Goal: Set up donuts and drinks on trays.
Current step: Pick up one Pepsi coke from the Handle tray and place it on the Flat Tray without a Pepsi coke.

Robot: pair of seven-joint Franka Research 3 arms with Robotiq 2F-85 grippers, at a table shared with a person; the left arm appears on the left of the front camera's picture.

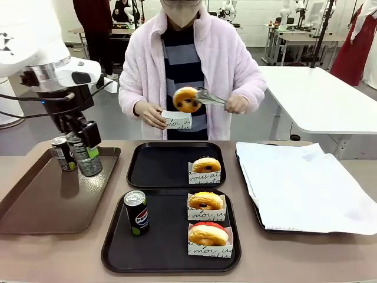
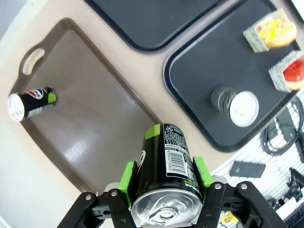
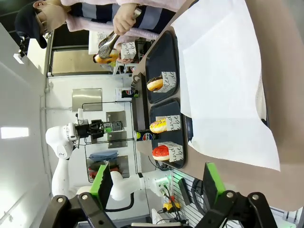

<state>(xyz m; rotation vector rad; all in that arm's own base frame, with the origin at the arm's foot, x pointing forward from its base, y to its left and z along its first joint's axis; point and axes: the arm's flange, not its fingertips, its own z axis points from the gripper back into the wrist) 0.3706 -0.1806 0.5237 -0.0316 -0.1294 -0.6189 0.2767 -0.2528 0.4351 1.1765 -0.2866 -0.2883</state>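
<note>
On the near black tray (image 1: 118,253), one soda can (image 1: 136,212) stands beside two sleeved donuts (image 1: 206,201). The left end effector (image 2: 164,178) pinches a second can (image 2: 167,161) by its sides, lifted above the brown tray (image 1: 35,206), where a third can (image 1: 60,153) waits. The cans look rigid and slick, best squeezed mid-body; the donuts look soft and are best moved by their paper sleeves. The right end effector (image 3: 159,183) hangs spread and empty. Beyond, the far tray (image 1: 159,165) holds one donut (image 1: 206,165); a person's tongs (image 1: 209,97) carry another (image 1: 186,99).
</note>
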